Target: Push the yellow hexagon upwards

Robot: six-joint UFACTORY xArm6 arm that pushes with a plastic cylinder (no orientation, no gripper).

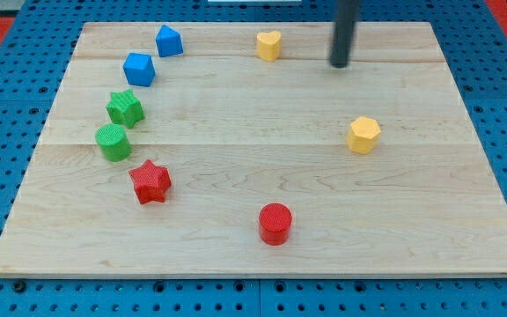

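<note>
Item: yellow hexagonal plastic block (364, 135), right of centre on the pale wooden board (236, 114); untouched by appearance, push not yet begun.

Tool: dark straight rod, my tip (339, 65) in the upper right, above and slightly left of the block, well apart. No jaws exist on this rig, so none stand apart or together.

Remaining, by judgement: bring the tip round beneath the block, then drive toward the frame's top.

Surround: blue perforated table (7, 291) beneath the board; room not visible.

Dark rod upright at the view's top, my tip (340, 65) lowest
</note>
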